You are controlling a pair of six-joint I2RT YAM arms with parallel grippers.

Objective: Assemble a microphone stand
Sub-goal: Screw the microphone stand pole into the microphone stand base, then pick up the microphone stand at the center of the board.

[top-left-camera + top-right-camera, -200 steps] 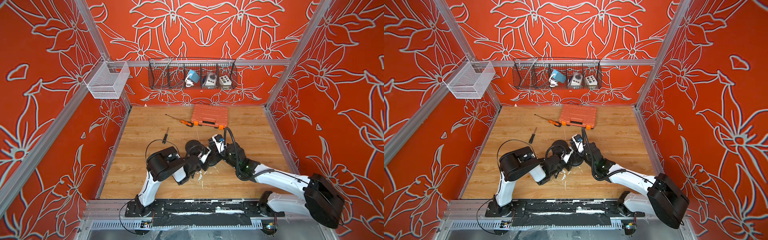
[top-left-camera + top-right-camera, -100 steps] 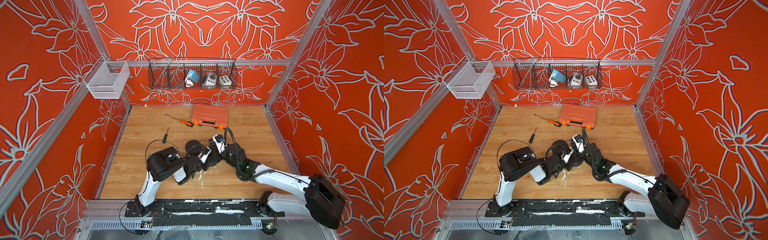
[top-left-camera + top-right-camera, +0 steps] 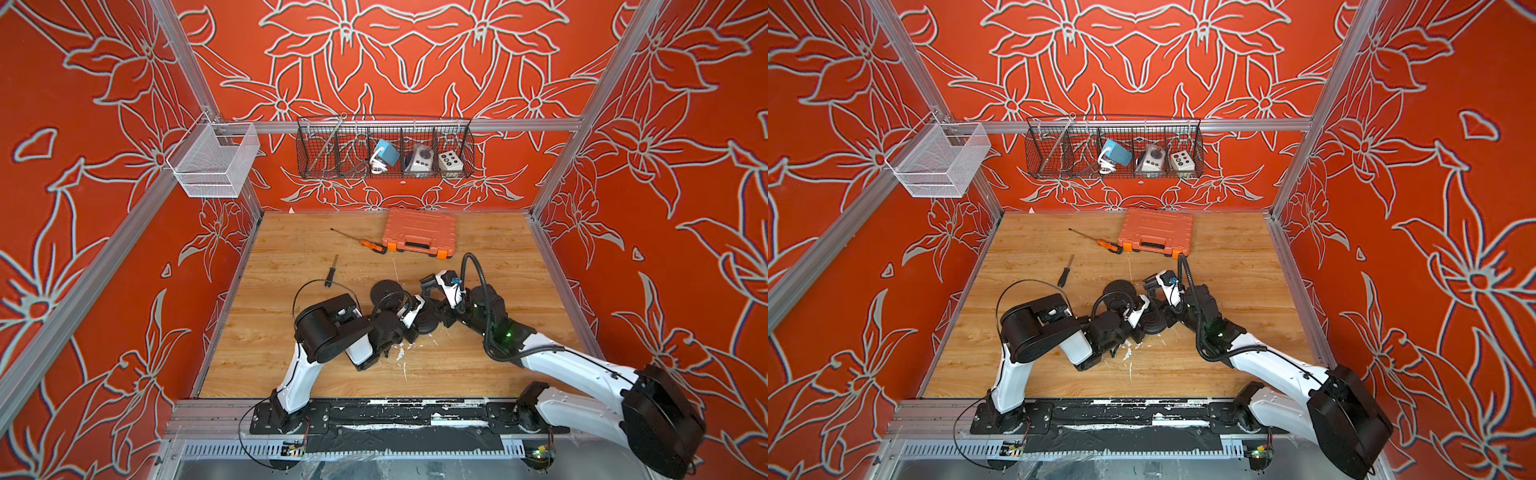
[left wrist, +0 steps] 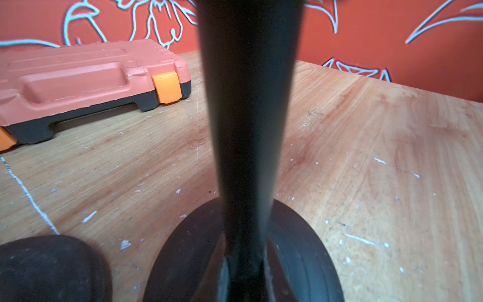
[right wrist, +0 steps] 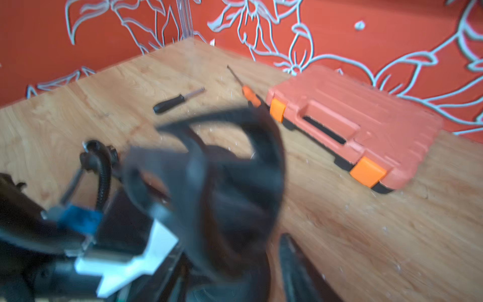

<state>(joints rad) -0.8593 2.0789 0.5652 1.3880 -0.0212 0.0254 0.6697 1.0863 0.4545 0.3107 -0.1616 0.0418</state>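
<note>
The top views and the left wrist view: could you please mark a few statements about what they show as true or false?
1. The orange tool case lies closed on the table. True.
2. Both screwdrivers are stowed inside the case. False: the orange-handled screwdriver lies beside the case, and the black-handled screwdriver lies apart on the wood.
3. In the left wrist view, a black pole meets a round black base. True.
4. The blue item lies on the table. False: it sits in the dark wire basket on the back wall.
</note>
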